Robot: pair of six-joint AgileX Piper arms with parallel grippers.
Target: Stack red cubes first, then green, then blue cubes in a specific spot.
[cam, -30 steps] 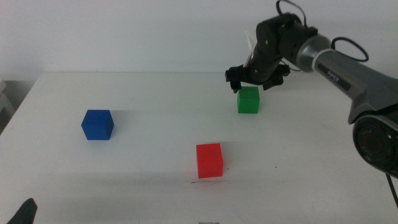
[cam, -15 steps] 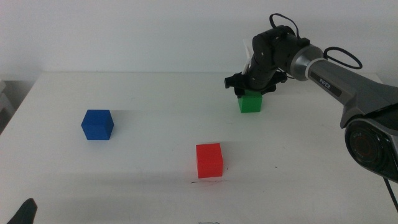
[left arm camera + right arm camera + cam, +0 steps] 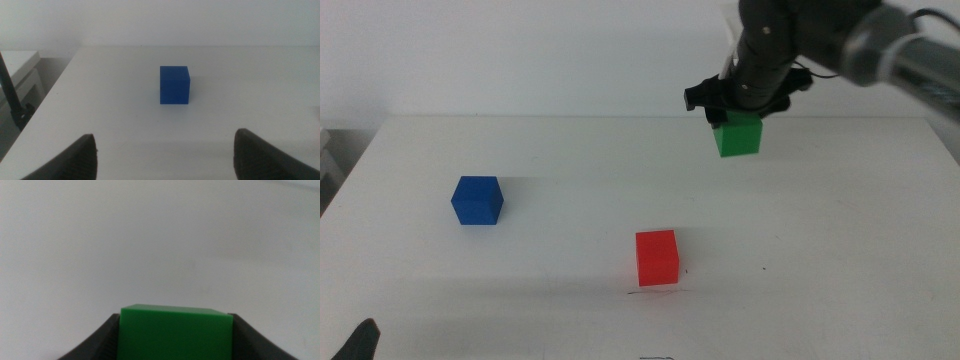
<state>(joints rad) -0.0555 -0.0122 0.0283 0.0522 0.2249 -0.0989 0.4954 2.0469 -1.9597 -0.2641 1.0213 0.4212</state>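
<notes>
— Where is our small matte green cube point(image 3: 738, 135)?

— Our right gripper point(image 3: 740, 108) pinches it between both fingers, up off the white table point(image 3: 820, 260).

— And our left gripper point(image 3: 165, 155)?

— It waits with fingers spread wide. The small matte blue cube point(image 3: 174, 85) sits just ahead of them, not touching.

— The small matte red cube point(image 3: 657, 257)?

— It rests on the table by a thin dark scribbled line point(image 3: 655, 291), well apart from both sets of fingers.

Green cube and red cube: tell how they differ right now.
The green cube is held off the table in the right pincer; the red cube rests on the white table, untouched. The green one is farther back and right, the red one beside a short dark line. Both look plain and equal in size.
</notes>
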